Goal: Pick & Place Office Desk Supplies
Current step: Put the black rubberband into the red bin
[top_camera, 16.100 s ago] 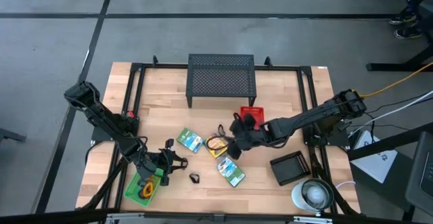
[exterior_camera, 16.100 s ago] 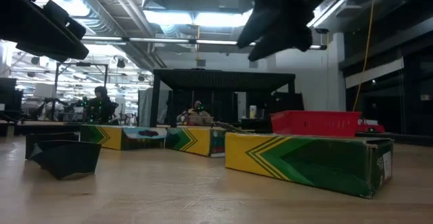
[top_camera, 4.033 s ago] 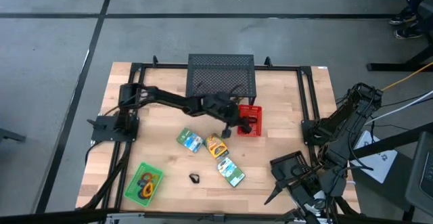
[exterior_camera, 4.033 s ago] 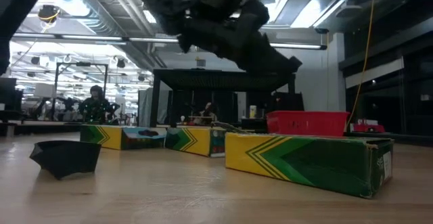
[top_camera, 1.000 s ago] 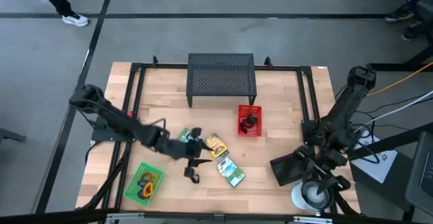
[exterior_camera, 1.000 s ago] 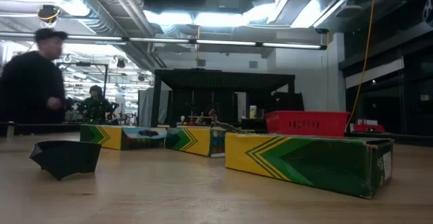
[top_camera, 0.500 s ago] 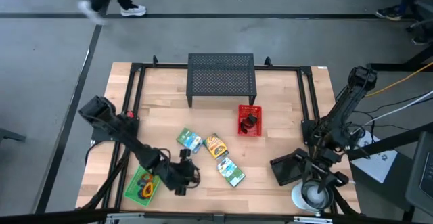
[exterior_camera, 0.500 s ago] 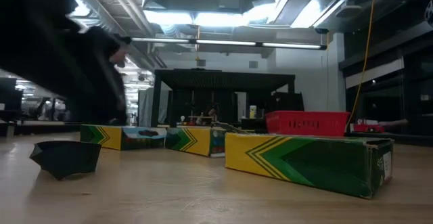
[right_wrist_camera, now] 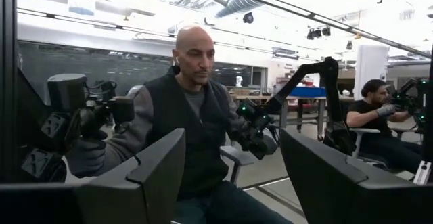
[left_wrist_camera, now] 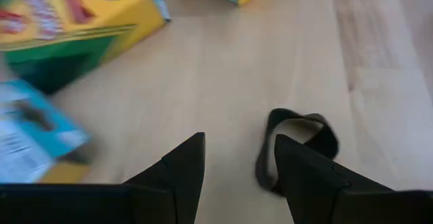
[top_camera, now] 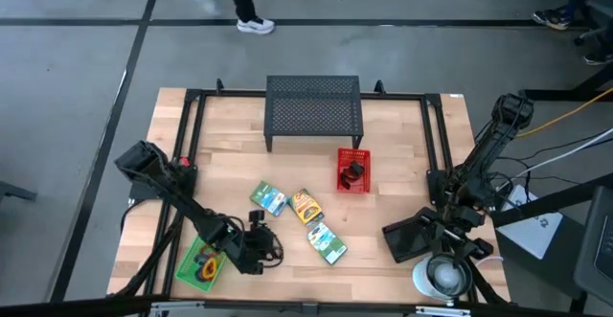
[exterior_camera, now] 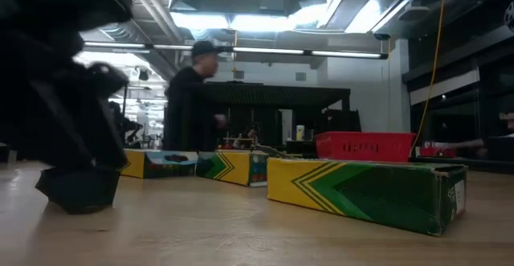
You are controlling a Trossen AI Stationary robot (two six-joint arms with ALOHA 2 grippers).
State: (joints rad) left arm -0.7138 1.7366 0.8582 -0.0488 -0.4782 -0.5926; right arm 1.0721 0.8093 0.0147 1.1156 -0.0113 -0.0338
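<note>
A small black clip [left_wrist_camera: 301, 143] lies on the wood near the table's front edge, also in the low view [exterior_camera: 79, 190]. My left gripper [left_wrist_camera: 238, 143] is open, slants down and stands low over the clip [top_camera: 263, 250]. One finger [left_wrist_camera: 298, 176] is right at the clip, which lies mostly outside the gap. Three printed packets [top_camera: 269, 199] [top_camera: 306, 206] [top_camera: 327, 243] lie flat at mid-table. A green tray [top_camera: 203, 261] holds coloured loops. My right gripper [right_wrist_camera: 231, 139] is open over the table's near right corner, facing the room. My left gripper has one finger [left_wrist_camera: 298, 176] right beside the black clip's edge [left_wrist_camera: 265, 173]. I cannot tell whether it touches the clip. The clip lies on the table.
A black mesh stand [top_camera: 314, 111] is at the far middle. A red basket [top_camera: 353, 171] with a dark item stands right of centre. A black tray [top_camera: 410, 237] and a round white object [top_camera: 442, 277] are near right. A person [exterior_camera: 197, 105] passes behind the table.
My left gripper has gone from beside the packets toward the table's near edge and down, turning as it went, and now stands low at the black clip, still open. The clip has stayed in place. A person has walked along behind the table.
</note>
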